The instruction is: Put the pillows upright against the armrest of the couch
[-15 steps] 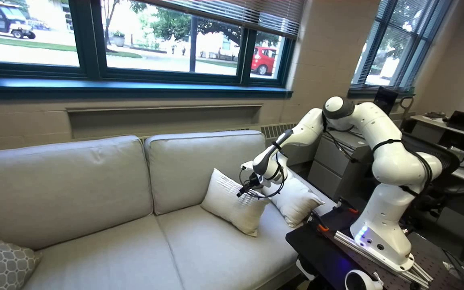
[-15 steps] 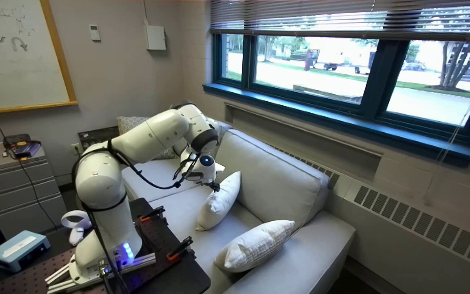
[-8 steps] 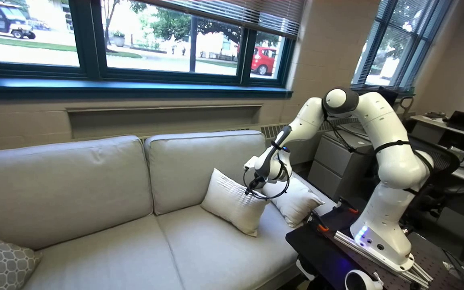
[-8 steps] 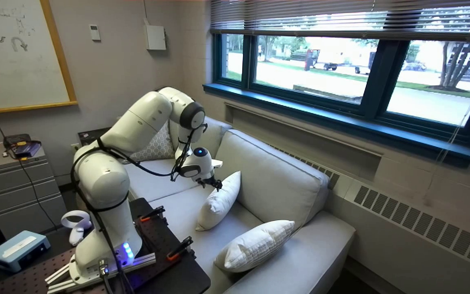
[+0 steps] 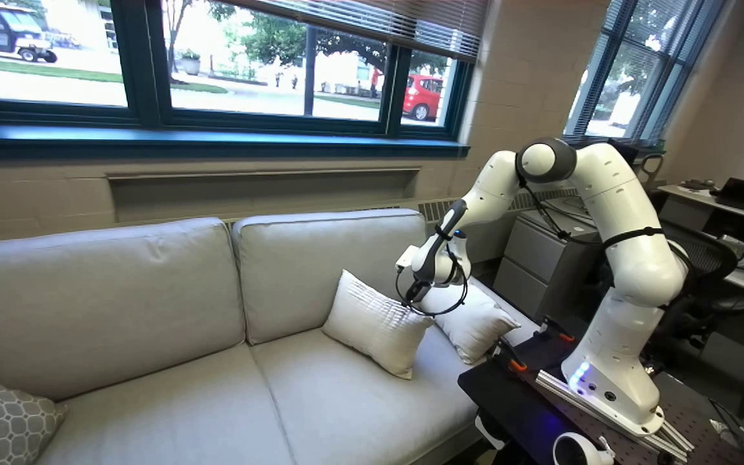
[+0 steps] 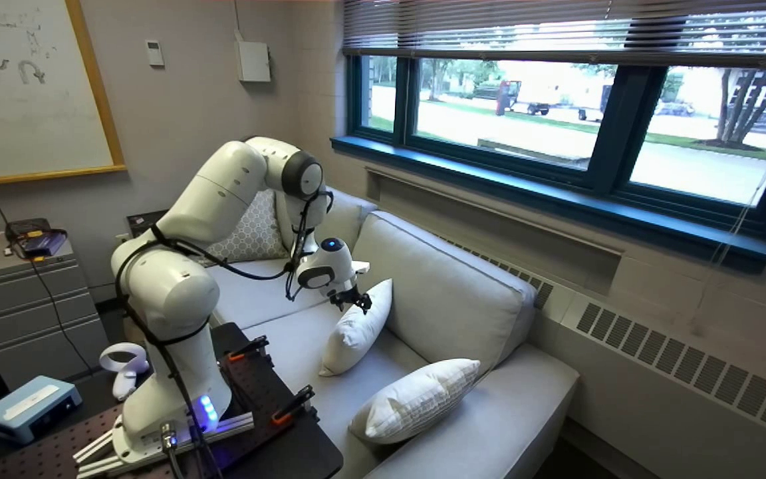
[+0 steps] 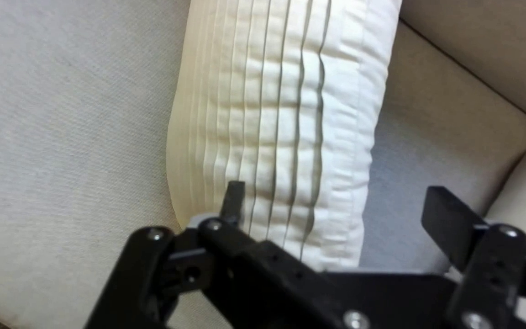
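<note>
Two cream-white pillows sit on the seat of the light beige-grey couch (image 5: 172, 400). The pillow nearer the couch's middle (image 5: 372, 329) (image 6: 355, 336) leans tilted, its pleated face (image 7: 281, 114) filling the centre of the wrist view. The other pillow (image 6: 416, 402) (image 5: 472, 326) slants beside the armrest (image 6: 509, 416), its top end near the back cushion. My gripper (image 7: 338, 205) (image 6: 352, 305) is open above the middle pillow's top edge. One finger (image 7: 233, 201) appears over the pleats, the other (image 7: 450, 224) beyond the pillow's edge over the seat. Nothing is gripped; contact cannot be told.
A grey patterned pillow (image 5: 4, 420) (image 6: 253, 229) rests at the couch's far end. Back cushions (image 5: 330, 258) rise behind the pillows. The black robot table (image 5: 495, 387) with clamps (image 6: 293, 406) borders the couch front. A cable loop (image 5: 462, 294) hangs from the wrist.
My gripper has shifted across the middle pillow's top toward the armrest, and the arm's elbow has risen and drawn back. The gripper has stayed open; both white pillows have kept their places.
</note>
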